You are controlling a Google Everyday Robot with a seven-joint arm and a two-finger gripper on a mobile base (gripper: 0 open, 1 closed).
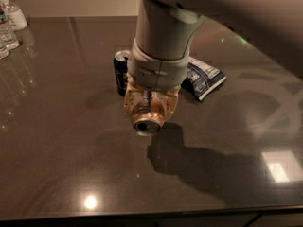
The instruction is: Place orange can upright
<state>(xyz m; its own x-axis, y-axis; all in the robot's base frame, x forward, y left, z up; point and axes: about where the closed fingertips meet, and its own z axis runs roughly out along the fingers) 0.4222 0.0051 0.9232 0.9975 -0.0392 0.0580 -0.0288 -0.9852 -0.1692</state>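
So the orange can [147,125] is clamped in the tool [149,109], end facing the camera, seemingly hanging just over the surface [71,164]. Let go while it's tilted like that and it'll probably tip and roll, maybe into the blue can [121,72] just behind.

Blue can [121,73] apparently behind end effector [149,113]
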